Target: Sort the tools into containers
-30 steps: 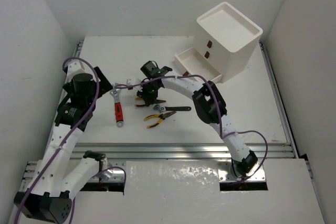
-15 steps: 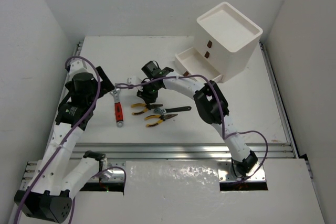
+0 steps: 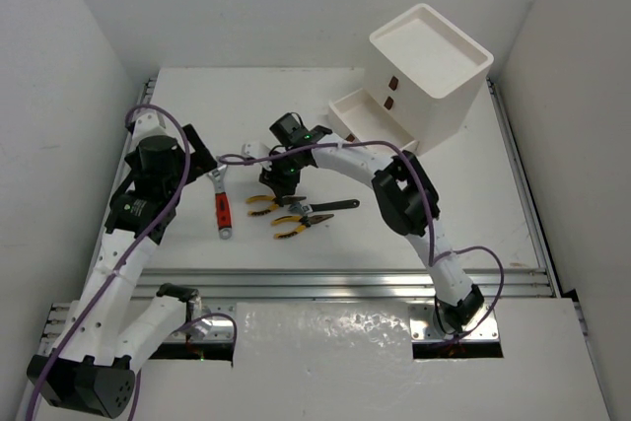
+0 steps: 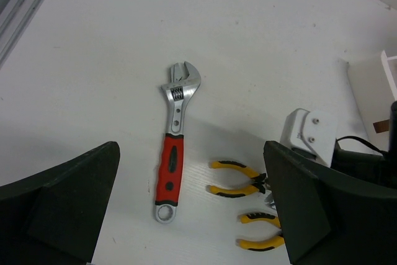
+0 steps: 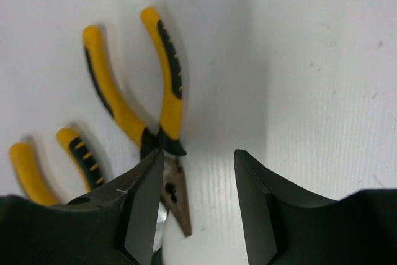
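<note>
A red-handled wrench (image 3: 223, 206) lies left of two yellow-handled pliers (image 3: 261, 202) (image 3: 291, 226) and a black-handled wrench (image 3: 333, 205) at mid-table. My right gripper (image 3: 283, 180) is open and empty, low over the upper pliers. In the right wrist view its left finger (image 5: 139, 203) covers part of those pliers' nose (image 5: 178, 200), below their handles (image 5: 133, 85). My left gripper (image 3: 195, 157) is open and empty, above and left of the red wrench, which lies between its fingers in the left wrist view (image 4: 173, 159). The white drawer unit (image 3: 426, 76) stands at the back right.
The unit's bottom drawer (image 3: 357, 117) is pulled out toward the table's middle. Purple cables run along both arms. A metal rail (image 3: 335, 283) borders the near edge. White walls close in on three sides.
My right gripper has shifted slightly toward the far side, and the upper pliers now show more fully on the table. The left arm has barely moved.
</note>
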{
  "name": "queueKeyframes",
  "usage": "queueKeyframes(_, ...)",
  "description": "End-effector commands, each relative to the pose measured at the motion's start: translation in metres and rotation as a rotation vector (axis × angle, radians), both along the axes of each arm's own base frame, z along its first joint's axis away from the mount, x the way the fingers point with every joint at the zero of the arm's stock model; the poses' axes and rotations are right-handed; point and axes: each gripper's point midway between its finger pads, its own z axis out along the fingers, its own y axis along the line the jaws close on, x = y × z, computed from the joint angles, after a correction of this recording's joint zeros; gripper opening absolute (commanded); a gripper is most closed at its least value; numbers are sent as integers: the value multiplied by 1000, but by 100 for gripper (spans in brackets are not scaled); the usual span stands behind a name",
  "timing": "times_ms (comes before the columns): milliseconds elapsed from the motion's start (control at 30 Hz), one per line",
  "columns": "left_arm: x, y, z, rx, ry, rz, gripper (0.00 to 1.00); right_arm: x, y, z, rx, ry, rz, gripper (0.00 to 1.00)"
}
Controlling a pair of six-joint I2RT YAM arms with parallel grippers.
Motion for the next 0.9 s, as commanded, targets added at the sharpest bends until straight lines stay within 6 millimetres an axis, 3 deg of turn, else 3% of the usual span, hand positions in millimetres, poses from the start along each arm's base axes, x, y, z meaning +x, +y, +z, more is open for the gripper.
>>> queueKeyframes(0, 5, -2, 10, 2, -46, -18, 100, -6, 4, 45, 86, -31, 26, 51)
queueKeyframes(67, 5, -2, 10, 3, -46, -18, 100, -10, 4, 53, 105, -32, 47, 50)
queueKeyframes(200, 5, -2, 10, 4, -47, -20, 100, -31, -10, 40, 28, 60, 128, 50)
queueKeyframes(333, 6, -4, 11, 1, -49, -31, 100, -28, -12, 18, -3, 60, 127, 51)
queueKeyframes(467, 5, -4, 10, 1, -49, -35, 100, -22, -9, 9, -17, 57, 130, 51)
queueKeyframes(600, 6, -6, 9, 1, -46, -45, 100, -21, -5, -19, -45, 43, 130, 50)
queueKeyframes(767, 6, -7, 9, 1, -46, -53, 100, -16, -8, -43, -95, 11, 116, 24)
queueKeyframes(867, 7, -8, 10, -1, -47, -58, 100, -19, -14, -55, -139, -3, 128, 14)
